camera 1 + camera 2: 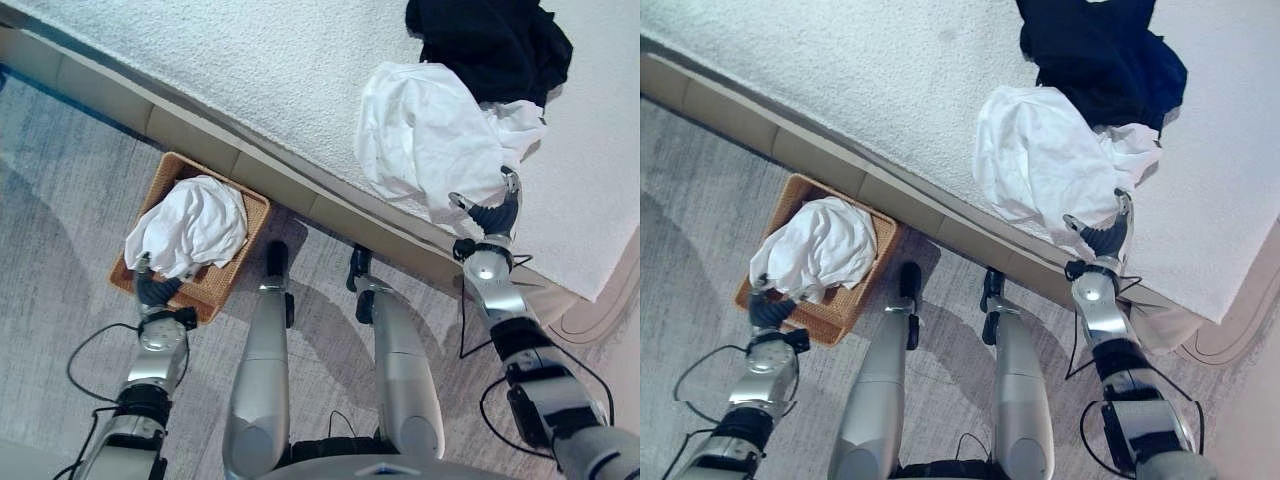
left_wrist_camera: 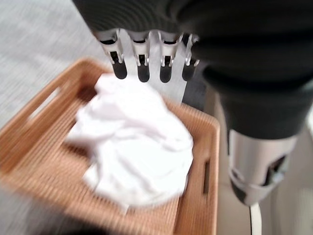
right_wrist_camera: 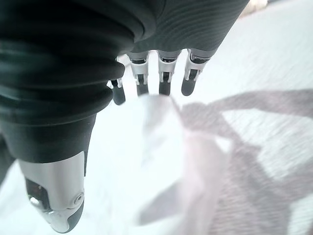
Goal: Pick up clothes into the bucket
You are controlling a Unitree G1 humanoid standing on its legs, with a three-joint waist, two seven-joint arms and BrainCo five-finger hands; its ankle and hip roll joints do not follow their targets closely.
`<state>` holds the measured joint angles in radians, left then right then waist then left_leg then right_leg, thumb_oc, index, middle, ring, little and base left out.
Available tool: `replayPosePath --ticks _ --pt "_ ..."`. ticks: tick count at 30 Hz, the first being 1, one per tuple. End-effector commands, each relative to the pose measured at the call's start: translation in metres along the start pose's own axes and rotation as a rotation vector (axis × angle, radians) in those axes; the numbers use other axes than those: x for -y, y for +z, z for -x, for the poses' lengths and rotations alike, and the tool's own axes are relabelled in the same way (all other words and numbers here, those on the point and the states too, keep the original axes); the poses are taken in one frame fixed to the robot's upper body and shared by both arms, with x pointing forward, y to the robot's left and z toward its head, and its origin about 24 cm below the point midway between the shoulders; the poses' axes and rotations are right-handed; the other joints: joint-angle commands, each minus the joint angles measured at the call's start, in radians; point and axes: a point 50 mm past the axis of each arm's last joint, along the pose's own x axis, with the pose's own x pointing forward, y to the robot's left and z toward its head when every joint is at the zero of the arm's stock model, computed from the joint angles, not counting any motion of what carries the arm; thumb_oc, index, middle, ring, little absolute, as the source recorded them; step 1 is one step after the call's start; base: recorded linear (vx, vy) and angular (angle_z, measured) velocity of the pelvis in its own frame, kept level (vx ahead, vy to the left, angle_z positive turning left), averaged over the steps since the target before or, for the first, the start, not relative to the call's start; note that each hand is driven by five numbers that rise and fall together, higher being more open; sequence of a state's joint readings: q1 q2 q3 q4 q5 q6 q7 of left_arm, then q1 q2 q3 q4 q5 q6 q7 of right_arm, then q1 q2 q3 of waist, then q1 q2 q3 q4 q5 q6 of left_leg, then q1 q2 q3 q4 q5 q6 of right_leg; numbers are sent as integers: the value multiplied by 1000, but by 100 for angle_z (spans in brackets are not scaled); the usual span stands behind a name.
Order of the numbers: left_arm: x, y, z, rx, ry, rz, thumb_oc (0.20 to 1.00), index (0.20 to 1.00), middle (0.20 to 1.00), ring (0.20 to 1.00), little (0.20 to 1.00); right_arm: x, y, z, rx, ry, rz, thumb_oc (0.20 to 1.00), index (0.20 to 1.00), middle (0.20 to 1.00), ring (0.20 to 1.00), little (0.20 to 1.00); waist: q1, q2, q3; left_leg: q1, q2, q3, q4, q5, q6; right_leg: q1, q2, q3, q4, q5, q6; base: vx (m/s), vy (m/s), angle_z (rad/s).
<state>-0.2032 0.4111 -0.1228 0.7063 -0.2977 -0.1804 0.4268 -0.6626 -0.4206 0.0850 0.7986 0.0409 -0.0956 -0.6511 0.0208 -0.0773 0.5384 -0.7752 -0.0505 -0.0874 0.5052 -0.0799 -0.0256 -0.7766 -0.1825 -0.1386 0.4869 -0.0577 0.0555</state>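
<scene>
White garment (image 1: pixel 190 225) crumpled in wicker basket (image 1: pixel 230 270), no clear axis

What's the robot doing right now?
Left hand open over basket, white cloth inside. Right hand at white shirt on bed. Dark garment behind.

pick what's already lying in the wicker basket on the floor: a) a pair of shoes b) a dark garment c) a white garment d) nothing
c: a crumpled white garment lies in the wicker basket on the floor, while the dark garment is up on the bed.
</scene>
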Motion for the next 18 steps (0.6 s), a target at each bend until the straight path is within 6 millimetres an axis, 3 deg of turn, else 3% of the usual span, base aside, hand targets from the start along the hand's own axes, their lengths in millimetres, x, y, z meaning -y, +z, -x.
replayPosePath --ticks 1,4,5,6,12,13,14,15,18 --pt "3 -16 14 -29 -50 28 1000 1000 1000 1000 1000 32 9 -21 50 -81 44 1000 1000 1000 1000 1000 12 78 -18 -9 -39 -28 40 -36 19 59 -25 36 11 -53 53 -2 -61 11" --pt "32 -26 31 -49 -201 -11 1000 1000 1000 1000 1000 41 15 -44 3 -75 207 1000 1000 1000 1000 1000 39 114 -18 -18 -57 -50 23 -15 10 41 -45 21 59 -73 44 -7 -105 20" --pt "32 -26 31 -49 -200 -10 1000 1000 1000 1000 1000 41 15 -44 4 -75 207 1000 1000 1000 1000 1000 37 114 -18 -19 -57 -51 23 -15 10 41 -46 20 60 -74 44 64 -159 31" --pt "40 -29 37 -39 -261 -69 1000 1000 1000 1000 1000 46 12 -50 -26 -50 297 1000 1000 1000 1000 1000 50 128 -18 0 -65 -62 27 -41 6 59 -56 18 94 -118 45 65 -127 35" --pt "50 -26 48 22 -398 -174 1000 1000 1000 1000 1000 61 7 -61 -80 33 479 1000 1000 1000 1000 1000 69 182 -18 -1 -87 -89 17 -21 0 48 -92 -2 164 -153 36 10 -78 32" --pt "49 -23 50 38 -422 -172 1000 1000 1000 1000 1000 65 7 -64 -86 66 536 442 442 442 442 442 76 196 -18 6 -92 -99 12 -14 0 53 -104 -9 179 -161 33 -1 -77 27" --pt "49 -23 50 38 -422 -171 1000 1000 1000 1000 1000 65 7 -64 -86 67 537 297 297 297 297 297 74 197 -18 6 -93 -99 12 -14 0 53 -105 -9 179 -162 33 6 -76 25" --pt "49 -27 53 22 -433 -175 1000 1000 1000 1000 1000 64 12 -66 -77 59 528 200 200 200 200 200 74 206 -18 19 -95 -106 1 -6 -2 64 -110 -10 184 -168 32 5 -34 16" --pt "51 -29 53 11 -433 -185 1000 1000 1000 1000 1000 56 14 -63 -51 69 489 200 200 200 200 200 73 216 -18 47 -93 -110 -23 7 -7 86 -113 -18 180 -171 32 0 -57 11"
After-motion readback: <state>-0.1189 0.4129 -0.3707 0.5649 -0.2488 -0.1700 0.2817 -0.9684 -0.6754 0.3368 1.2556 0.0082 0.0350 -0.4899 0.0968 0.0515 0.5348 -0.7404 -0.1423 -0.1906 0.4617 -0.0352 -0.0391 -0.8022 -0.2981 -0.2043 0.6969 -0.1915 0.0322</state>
